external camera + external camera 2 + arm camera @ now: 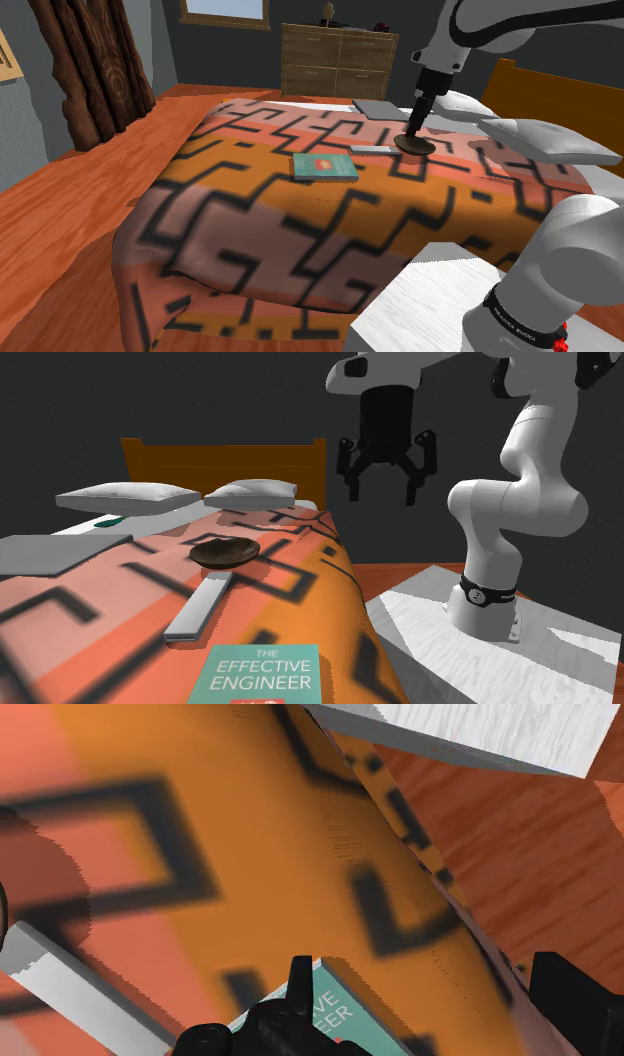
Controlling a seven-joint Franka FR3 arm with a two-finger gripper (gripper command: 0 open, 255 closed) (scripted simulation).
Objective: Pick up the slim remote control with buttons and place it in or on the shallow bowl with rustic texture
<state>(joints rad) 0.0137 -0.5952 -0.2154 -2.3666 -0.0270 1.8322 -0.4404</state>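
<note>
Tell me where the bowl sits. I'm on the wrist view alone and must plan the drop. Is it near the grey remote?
Observer: Yes. In the second exterior view the dark brown bowl lies on the bed, just beyond the grey remote's far end.
Operator: Is the gripper carrying anything?
Observer: No. The gripper hangs open and empty above the bed, touching nothing.
Operator: What lies past the bowl?
Observer: Two pale pillows, against a wooden headboard.
</note>
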